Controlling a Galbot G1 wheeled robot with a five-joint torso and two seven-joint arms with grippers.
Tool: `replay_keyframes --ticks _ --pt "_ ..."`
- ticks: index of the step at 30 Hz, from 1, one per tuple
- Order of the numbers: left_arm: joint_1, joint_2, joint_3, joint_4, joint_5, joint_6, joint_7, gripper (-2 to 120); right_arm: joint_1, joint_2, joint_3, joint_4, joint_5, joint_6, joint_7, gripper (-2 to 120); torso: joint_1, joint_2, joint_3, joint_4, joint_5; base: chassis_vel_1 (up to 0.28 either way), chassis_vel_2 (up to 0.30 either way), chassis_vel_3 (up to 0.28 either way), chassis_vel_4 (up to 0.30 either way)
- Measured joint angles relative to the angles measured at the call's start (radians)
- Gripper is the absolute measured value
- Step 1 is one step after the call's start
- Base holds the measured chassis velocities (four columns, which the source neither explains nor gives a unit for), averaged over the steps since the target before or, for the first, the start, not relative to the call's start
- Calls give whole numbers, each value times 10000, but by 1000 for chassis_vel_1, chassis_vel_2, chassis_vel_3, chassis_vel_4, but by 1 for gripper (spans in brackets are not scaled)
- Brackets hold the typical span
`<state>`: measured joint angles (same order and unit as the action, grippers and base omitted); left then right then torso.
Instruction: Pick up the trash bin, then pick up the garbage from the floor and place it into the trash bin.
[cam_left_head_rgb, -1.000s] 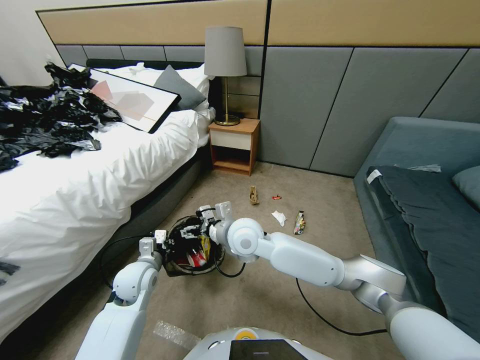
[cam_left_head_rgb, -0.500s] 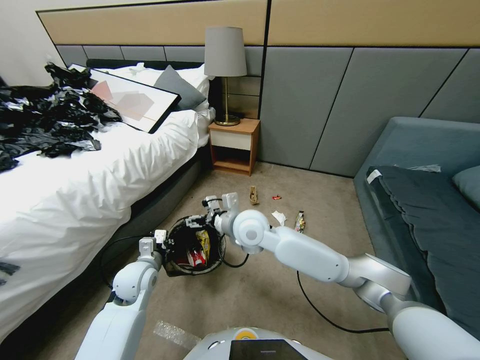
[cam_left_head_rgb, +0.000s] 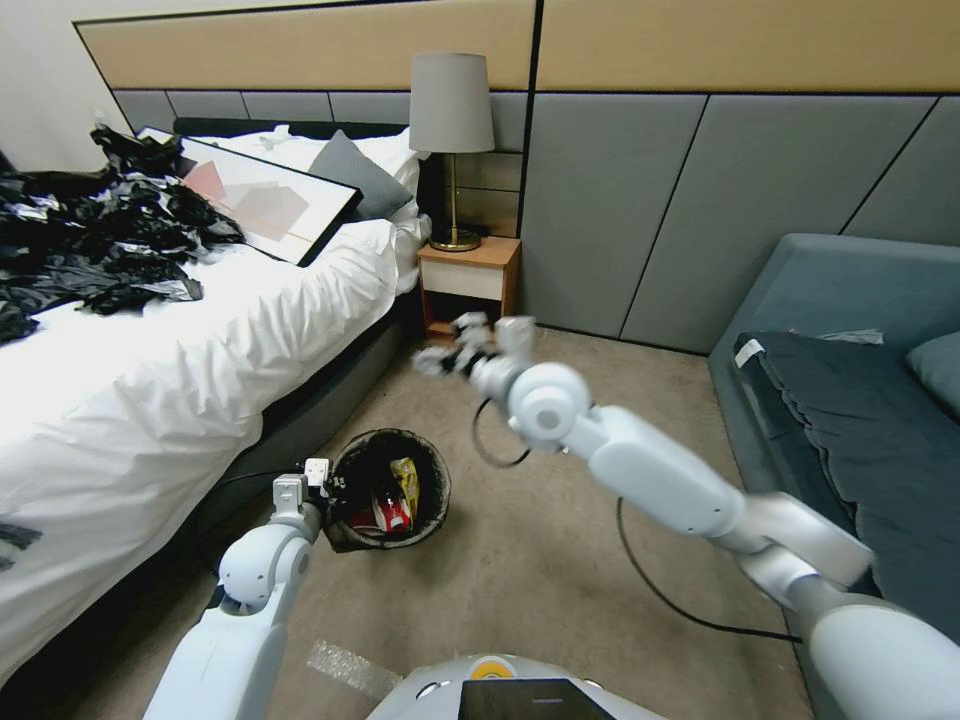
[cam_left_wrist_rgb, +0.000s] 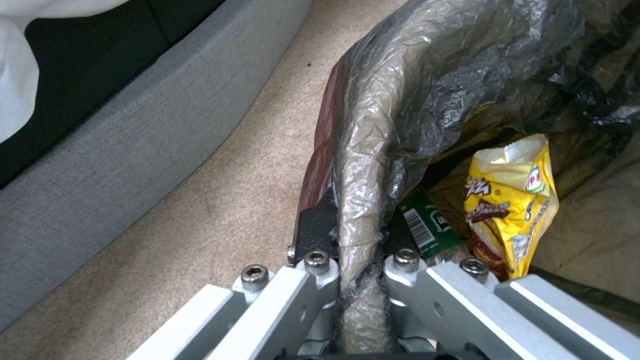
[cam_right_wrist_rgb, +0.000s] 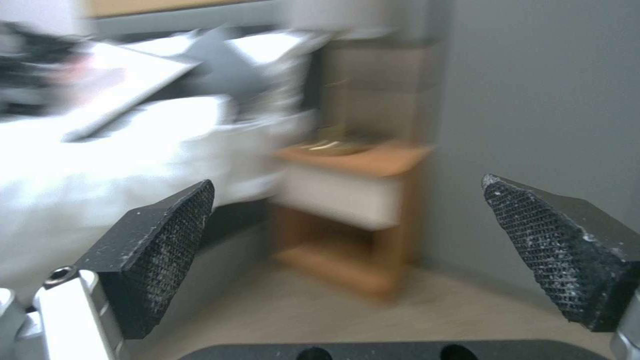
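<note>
Left gripper (cam_left_wrist_rgb: 360, 280) pinched the trash bin (cam_left_head_rgb: 392, 490) rim; right gripper (cam_left_head_rgb: 452, 352) hung empty, raised in front of the nightstand (cam_left_head_rgb: 468, 290).

Bin stood on the carpet beside the bed (cam_left_head_rgb: 190, 340), its liner (cam_left_wrist_rgb: 373, 150) folded over the rim and clamped between the left fingers (cam_left_wrist_rgb: 313, 285). Inside: a yellow snack wrapper (cam_left_wrist_rgb: 513, 210) with red-brown lettering too creased to read, a green label with a barcode (cam_left_wrist_rgb: 427, 225), and a red-and-white carton (cam_left_head_rgb: 385, 515). Right fingers (cam_right_wrist_rgb: 160, 245) were spread wide with nothing between them. A black cable (cam_left_head_rgb: 650, 570) trailed across the floor under the right arm. Black plastic bags (cam_left_head_rgb: 90, 235) and a framed picture (cam_left_head_rgb: 260, 200) lay on the bed; a grey lamp (cam_left_head_rgb: 451, 130) stood on the nightstand; a blue-grey sofa (cam_left_head_rgb: 850, 400) sat to the right.
</note>
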<state>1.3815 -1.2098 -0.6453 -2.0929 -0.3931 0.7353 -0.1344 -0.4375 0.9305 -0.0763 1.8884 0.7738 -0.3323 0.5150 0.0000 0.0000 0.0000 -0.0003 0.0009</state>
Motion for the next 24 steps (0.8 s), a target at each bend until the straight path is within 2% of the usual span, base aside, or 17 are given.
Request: replay_keyframes --ticks 1,2,3,4,5,6,8,9,10,11,12,13,14,15,18,24 --pt "27 -12 -2 -39 -4 0 -2 0 -593 -56 723 -12 -705 155 -205 100 0 0 -1 1 -2 0 0 0 0" --pt "27 -12 -2 -39 -4 0 -2 0 -593 -56 723 -12 -705 155 -205 100 0 0 -1 1 -2 0 0 0 0" --pt "54 -31 -1 -79 -4 0 -2 0 -1237 -67 1500 -23 -1390 305 -389 100 -1 0 -1 3 -7 0 0 0 0" --pt "85 -98 30 -139 -5 0 -29 0 -2718 41 3088 -30 -2564 664 -831 100 -1 0 0 3 -2 0 0 0 0" --pt "94 -156 79 -154 3 0 -57 0 -3970 233 4158 -23 -3290 1004 -1156 100 -1 0 -1 -2 -3 0 0 0 0" --pt "94 -156 79 -154 3 0 -57 0 -3970 233 4158 -23 -3290 1004 -1156 100 -1 0 -1 -2 -3 0 0 0 0" --pt "99 -277 184 -160 59 0 -99 0 -5632 713 5472 -17 -4453 1518 -1535 100 -1 0 -1 -7 2 0 0 0 0" --pt "99 -277 184 -160 59 0 -99 0 -5632 713 5472 -17 -4453 1518 -1535 100 -1 0 -1 -7 2 0 0 0 0" --pt "96 -359 262 -162 117 -17 -112 0 -6618 1226 6217 -75 -5387 2028 -1814 100 -1 1 -1 1 -13 0 0 0 0" --pt "98 -440 333 -174 186 -59 -111 0 -7415 1865 6791 -191 -6110 2552 -2106 100 -1 0 -1 1 -9 0 0 0 0" --pt "98 -440 333 -174 186 -59 -111 0 -7415 1865 6791 -191 -6110 2552 -2106 100 -1 0 -1 1 -9 0 0 0 0" --pt "104 -486 366 -206 223 -81 -110 0 -7998 2423 7192 -278 -6544 2945 -2284 100 0 -1 -1 2 3 0 0 0 0" --pt "124 -535 384 -267 275 -115 -110 0 -8627 3036 7618 -323 -6847 3410 -2437 100 -1 0 -1 2 -2 0 0 0 0" --pt "124 -535 384 -267 275 -115 -110 0 -8627 3036 7618 -323 -6847 3410 -2437 100 -1 0 -1 2 -2 0 0 0 0" --pt "156 -563 397 -360 367 -182 -80 0 -9478 3831 8129 -336 -7256 4109 -2551 100 -1 0 -1 0 -7 0 0 0 0" --pt "152 -522 349 -499 377 -208 -48 0 -9768 4351 8509 -374 -7583 4641 -2647 100 -2 0 -1 3 -14 0 0 0 0"
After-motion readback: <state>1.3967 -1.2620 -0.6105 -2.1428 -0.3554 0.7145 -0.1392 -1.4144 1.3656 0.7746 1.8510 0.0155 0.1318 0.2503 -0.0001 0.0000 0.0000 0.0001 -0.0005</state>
